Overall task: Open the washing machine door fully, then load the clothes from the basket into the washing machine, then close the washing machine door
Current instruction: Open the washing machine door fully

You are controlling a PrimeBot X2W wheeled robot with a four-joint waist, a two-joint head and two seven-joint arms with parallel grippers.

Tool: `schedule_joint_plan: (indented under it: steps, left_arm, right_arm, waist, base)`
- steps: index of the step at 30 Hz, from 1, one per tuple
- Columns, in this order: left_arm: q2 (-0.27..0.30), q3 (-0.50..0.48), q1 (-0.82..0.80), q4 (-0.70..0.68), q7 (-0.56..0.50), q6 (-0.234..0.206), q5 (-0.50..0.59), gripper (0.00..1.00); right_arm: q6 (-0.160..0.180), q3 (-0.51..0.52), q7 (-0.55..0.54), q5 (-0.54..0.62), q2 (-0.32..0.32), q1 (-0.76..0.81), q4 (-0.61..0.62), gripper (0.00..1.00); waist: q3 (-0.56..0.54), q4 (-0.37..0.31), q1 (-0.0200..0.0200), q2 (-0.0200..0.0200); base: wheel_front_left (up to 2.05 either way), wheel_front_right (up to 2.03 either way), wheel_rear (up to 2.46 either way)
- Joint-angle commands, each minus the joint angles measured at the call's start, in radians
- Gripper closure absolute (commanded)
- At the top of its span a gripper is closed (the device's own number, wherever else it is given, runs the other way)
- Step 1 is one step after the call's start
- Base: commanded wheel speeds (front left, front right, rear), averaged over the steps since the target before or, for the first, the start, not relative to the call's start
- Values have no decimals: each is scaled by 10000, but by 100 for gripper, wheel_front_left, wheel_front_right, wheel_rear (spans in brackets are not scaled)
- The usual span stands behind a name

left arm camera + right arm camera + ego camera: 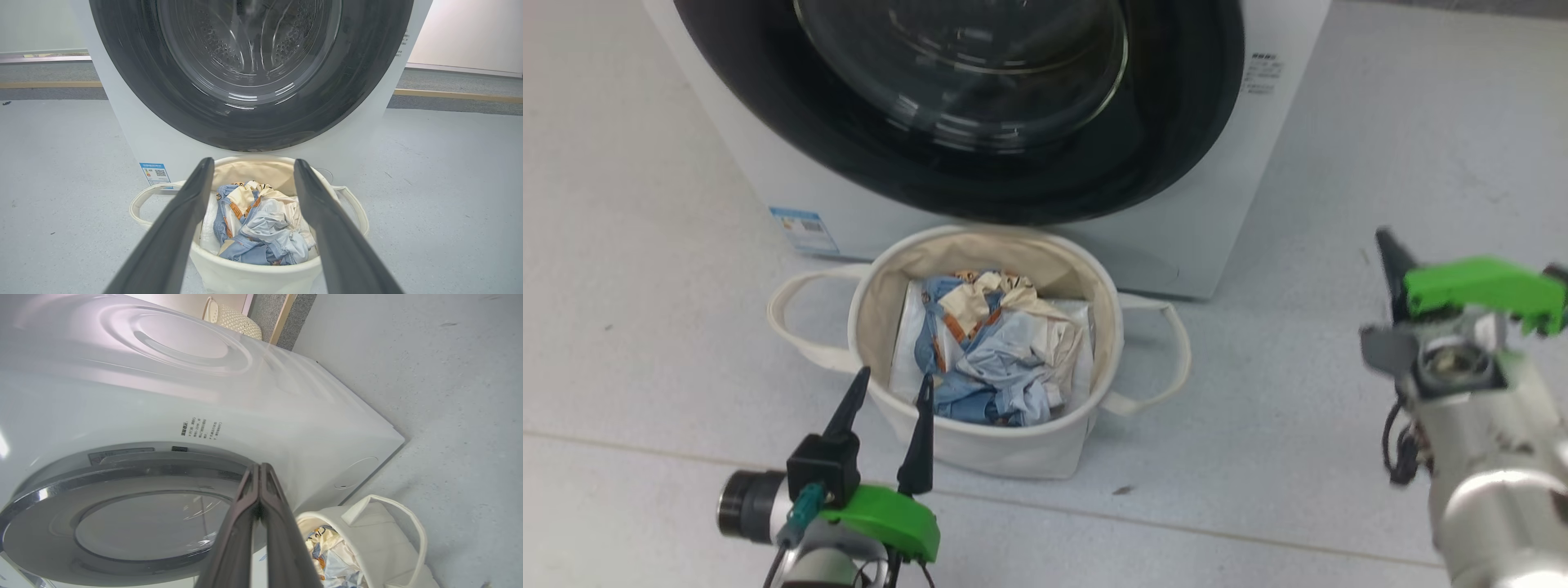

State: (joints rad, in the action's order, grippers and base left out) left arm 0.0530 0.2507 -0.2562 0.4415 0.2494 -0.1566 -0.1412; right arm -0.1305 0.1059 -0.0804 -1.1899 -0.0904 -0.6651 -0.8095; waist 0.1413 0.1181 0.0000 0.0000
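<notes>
Floor (1339, 392) is pale grey, matt and lightly scuffed, w/ one thin seam (1094, 510) crossing in front of me and a dark fleck (1125, 490) just beyond it. Washer (1217, 204) stands straight on it, white, blue sticker (803, 230) low on its front at my L. Door (1176, 122) is shut, black rim flat to the front; drum holes show thru the glass in my L wrist view. Basket (1013, 449) sits on the floor right below the door, close against the washer; can't tell if they touch. Handles stick out to both sides. Clothes (988, 359) lie bunched inside, blue on top, cream and pale grey mixed in. My L gripper (894, 377) hangs at the basket's near rim, jaws spread wide, nothing btwn them. My R gripper (1388, 249) is off to the R above bare floor, well apart from the basket, fingers pressed together on nothing. Behind the washer: a darker grey strip, a tan line (449, 96), then a pale wall (470, 32).
</notes>
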Motion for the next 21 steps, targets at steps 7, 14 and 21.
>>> schedule_joint_plan:
  steps: [7,14,21]
  left_arm:
    - [13,-220,-960,-627,124,6,-48,0]
    - [-21,232,-1511,-686,124,4,-226,0]
    - [-25,824,-1822,-689,124,-157,-589,0]
  right_arm:
    - [-2,75,-931,-914,-412,-2463,199,100]
    - [-2,-6,-1456,-1465,-585,-3490,596,100]
    - [-2,-140,-1557,-1762,-774,-4012,866,100]
  waist:
    - [1576,462,0,0]
    - [2616,790,0,0]
    - [3123,1007,0,0]
  base:
    - [0,0,0]
    - [0,0,0]
    - [0,0,0]
